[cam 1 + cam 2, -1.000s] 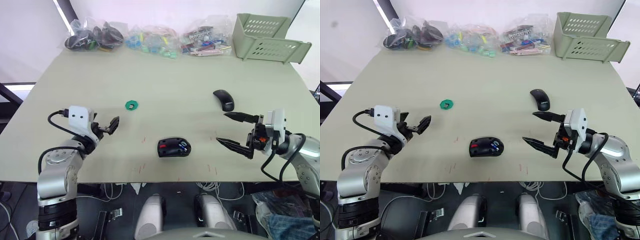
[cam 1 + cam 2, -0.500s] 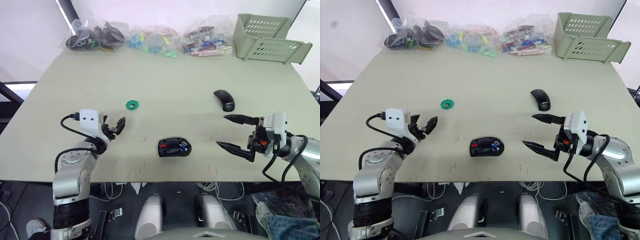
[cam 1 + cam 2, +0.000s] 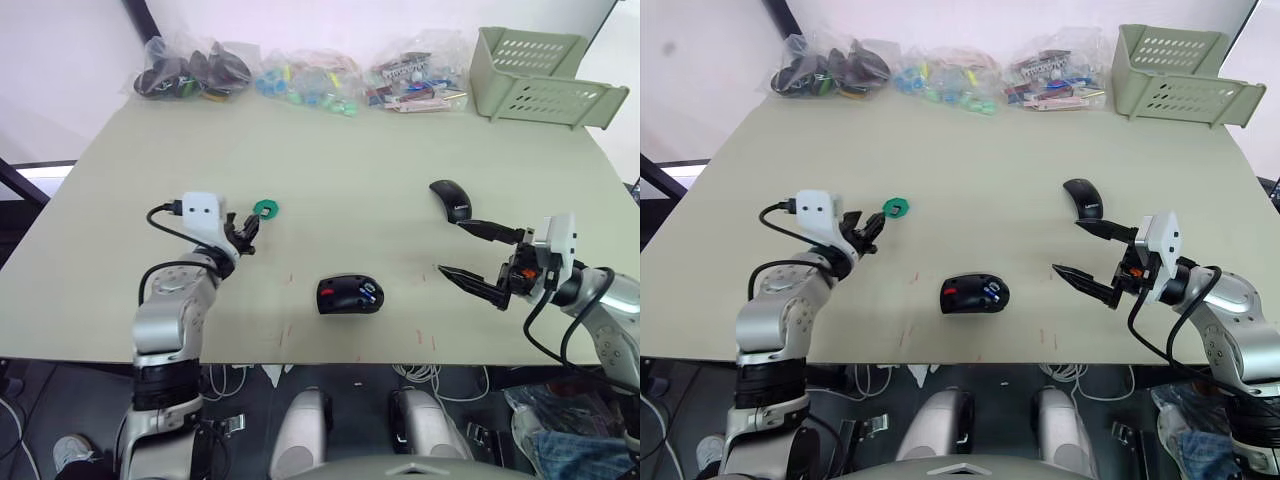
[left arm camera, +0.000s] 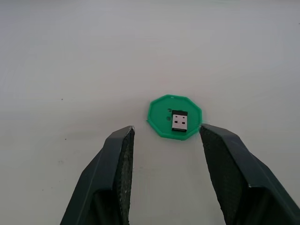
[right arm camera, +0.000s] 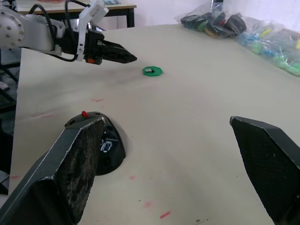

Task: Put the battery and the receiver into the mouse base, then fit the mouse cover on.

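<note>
Left eye view: left claw (image 3: 247, 229), spread, points at the green disc (image 3: 264, 208) toward the table's (image 3: 360, 150) left edge; mouse base (image 3: 349, 295) with battery (image 3: 366, 295) sits near the front edge, mouse cover (image 3: 450, 199) beside the spread right claw (image 3: 468, 254). Left wrist view: receiver (image 4: 179, 120) lies on the disc just ahead, between the fingers (image 4: 118, 154); the pinch should probably centre on the receiver, clear of the disc.
</note>
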Motion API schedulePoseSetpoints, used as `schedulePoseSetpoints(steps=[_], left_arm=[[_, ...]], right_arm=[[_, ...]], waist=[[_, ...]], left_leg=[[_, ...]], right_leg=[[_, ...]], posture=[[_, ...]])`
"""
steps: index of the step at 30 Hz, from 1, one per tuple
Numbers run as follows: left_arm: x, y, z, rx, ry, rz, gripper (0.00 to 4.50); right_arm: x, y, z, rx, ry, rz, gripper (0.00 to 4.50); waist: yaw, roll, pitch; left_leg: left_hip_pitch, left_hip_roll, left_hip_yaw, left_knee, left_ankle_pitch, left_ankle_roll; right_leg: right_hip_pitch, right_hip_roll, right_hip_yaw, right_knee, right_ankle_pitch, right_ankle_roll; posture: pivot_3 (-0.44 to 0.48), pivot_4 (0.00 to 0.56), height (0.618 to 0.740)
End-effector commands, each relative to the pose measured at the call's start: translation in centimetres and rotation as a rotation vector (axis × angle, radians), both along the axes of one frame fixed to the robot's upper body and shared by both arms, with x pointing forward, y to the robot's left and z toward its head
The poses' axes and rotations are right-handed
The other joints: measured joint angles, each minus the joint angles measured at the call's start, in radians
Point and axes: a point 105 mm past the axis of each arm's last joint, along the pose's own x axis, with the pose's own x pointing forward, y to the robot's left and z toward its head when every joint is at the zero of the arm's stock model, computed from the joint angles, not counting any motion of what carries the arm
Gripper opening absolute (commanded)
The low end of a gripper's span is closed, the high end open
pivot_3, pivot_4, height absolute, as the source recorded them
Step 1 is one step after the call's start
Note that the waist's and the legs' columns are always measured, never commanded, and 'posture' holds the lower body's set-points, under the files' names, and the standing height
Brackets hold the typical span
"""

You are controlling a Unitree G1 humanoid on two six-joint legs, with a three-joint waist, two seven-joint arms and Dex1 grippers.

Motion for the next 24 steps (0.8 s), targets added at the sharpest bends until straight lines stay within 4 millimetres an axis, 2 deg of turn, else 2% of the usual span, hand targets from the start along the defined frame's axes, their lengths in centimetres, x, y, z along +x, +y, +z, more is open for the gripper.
schedulePoseSetpoints(steps=[1, 10, 12, 24], left_arm=[[0.9, -0.1, 0.5, 0.012, -0.020, 0.031, 2.35], [2.7, -0.8, 0.5, 0.035, -0.034, 0.023, 2.35], [2.9, -1.0, 0.4, 0.038, -0.033, 0.018, 1.82], [2.9, -1.2, 0.0, 0.048, -0.024, 0.013, 1.82]], right_arm=[[-0.1, -0.6, 1.0, -0.015, -0.055, -0.006, 4.50], [-0.2, -0.7, 1.1, -0.019, -0.046, -0.008, 4.50], [-0.3, -0.8, 1.2, -0.023, -0.045, -0.010, 4.50], [-0.4, -0.7, 1.0, -0.026, -0.031, -0.005, 4.50]], waist=[[-0.003, 0.000, 0.000], [-0.002, 0.000, 0.000], [-0.002, 0.000, 0.000], [-0.002, 0.000, 0.000]], left_leg=[[-0.001, 0.000, 0.000, 0.000, 0.000, 0.000], [-0.001, 0.000, -0.001, 0.000, 0.000, 0.000], [-0.002, 0.000, -0.001, 0.000, 0.000, 0.000], [-0.002, 0.000, -0.002, 0.000, 0.000, 0.000]], right_leg=[[0.000, 0.000, 0.000, 0.000, 0.000, 0.000], [0.000, 0.000, -0.001, 0.000, 0.000, 0.000], [0.000, 0.000, -0.001, -0.001, 0.000, 0.000], [0.000, 0.000, -0.002, 0.000, 0.000, 0.000]], posture=[[0.000, 0.150, 0.740], [0.000, 0.150, 0.740], [0.000, 0.150, 0.740], [0.000, 0.150, 0.740]])
